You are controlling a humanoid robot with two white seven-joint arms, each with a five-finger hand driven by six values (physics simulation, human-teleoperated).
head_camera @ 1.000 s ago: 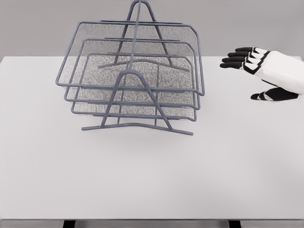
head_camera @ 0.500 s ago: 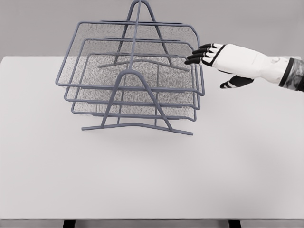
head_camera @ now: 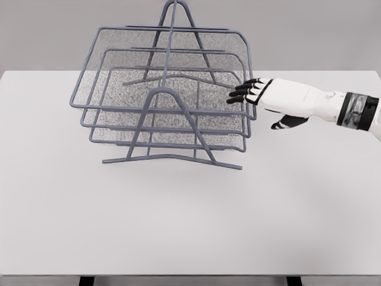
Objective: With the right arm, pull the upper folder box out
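A grey wire rack (head_camera: pixel 166 98) with three stacked mesh trays stands on the white table (head_camera: pixel 190 208), left of the middle. The upper tray (head_camera: pixel 161 68) is the widest and sits level in the rack. My right hand (head_camera: pixel 253 95) reaches in from the right edge, white with black fingers. Its fingers (head_camera: pixel 241 92) are stretched out and spread, their tips just inside the upper tray's right rim, near the front right corner. The thumb (head_camera: pixel 286 122) hangs below, outside the rim. Nothing is grasped. My left arm does not show.
The rack's A-shaped front support (head_camera: pixel 172 134) and its foot bar stand toward me. The table's far edge meets a grey wall behind the rack.
My right hand has travelled left from the table's right edge and dropped slightly, so its fingertips now reach over the upper tray's right rim. The rack has not moved.
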